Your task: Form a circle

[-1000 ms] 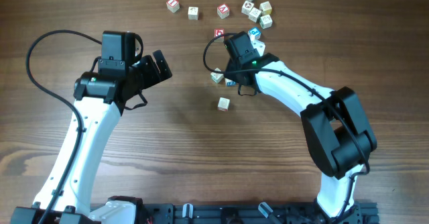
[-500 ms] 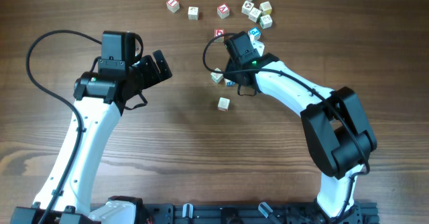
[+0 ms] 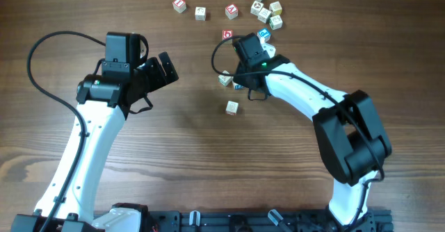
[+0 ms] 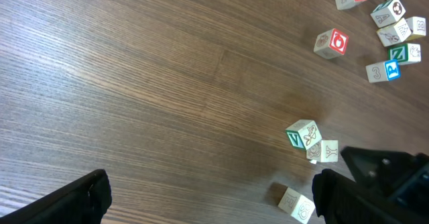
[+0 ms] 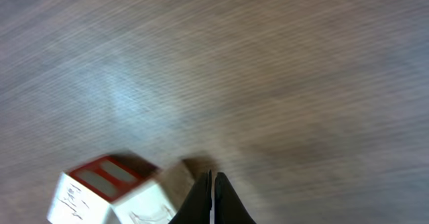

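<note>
I read open wooden desk point(image 3: 188, 155) across the whole near half and between the two arms. The only thing standing there is one lone pale wooden cube point(image 3: 231, 108). The far edge is crowded only in the middle: a loose scatter of pale letter cubes point(image 3: 268, 11) leaves wide bare desk to its left and right. The right arm point(image 3: 299, 93) lies across the approach from the right and overhangs the tight cluster of pale letter cubes point(image 3: 225, 80). In the right wrist view, the right fingers point(image 5: 200, 207), pressed together, stand just beside a red-faced wooden cube point(image 5: 110, 190). The desk beyond them is bare.
</note>
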### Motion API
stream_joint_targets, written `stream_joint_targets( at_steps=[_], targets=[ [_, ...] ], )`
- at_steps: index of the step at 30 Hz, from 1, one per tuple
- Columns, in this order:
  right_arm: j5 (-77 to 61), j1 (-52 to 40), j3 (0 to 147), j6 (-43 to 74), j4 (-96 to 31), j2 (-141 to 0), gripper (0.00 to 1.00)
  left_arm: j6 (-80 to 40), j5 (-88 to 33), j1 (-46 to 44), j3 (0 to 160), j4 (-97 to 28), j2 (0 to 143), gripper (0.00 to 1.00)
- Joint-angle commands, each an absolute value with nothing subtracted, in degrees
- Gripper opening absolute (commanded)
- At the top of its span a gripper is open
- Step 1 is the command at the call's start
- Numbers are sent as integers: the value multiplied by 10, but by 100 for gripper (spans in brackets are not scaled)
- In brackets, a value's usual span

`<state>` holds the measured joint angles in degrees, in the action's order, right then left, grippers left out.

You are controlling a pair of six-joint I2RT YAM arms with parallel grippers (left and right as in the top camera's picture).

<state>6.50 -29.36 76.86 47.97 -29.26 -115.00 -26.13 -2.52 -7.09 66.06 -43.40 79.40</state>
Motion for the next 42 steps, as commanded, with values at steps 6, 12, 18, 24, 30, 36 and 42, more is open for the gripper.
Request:
stream_joint_targets(
  at_steps=[6, 12, 18, 24, 30, 36, 42],
  targets=[
    [49, -302, 781, 576, -499, -1008, 4, -266, -30, -68, 664, -433, 797, 100],
    [-3, -374, 662, 653, -408, -1012, 4, -266, -30, -68, 664, -433, 797, 100],
    [-63, -400, 591, 677, -291, -1011, 17, -266, -30, -68, 664, -433, 797, 100],
    [-54, -413, 593, 707, -296, -1011, 54, -266, -30, -68, 664, -433, 797, 100],
    [48, -449, 593, 724, -263, -1013, 65, -266, -30, -68, 664, -433, 797, 100],
    [91, -456, 593, 719, -236, -1056, 64, -266, -30, -68, 664, -433, 797, 100],
    [120, -456, 593, 682, -209, -1061, 50, -266, -30, -68, 664, -433, 797, 100]
  ],
)
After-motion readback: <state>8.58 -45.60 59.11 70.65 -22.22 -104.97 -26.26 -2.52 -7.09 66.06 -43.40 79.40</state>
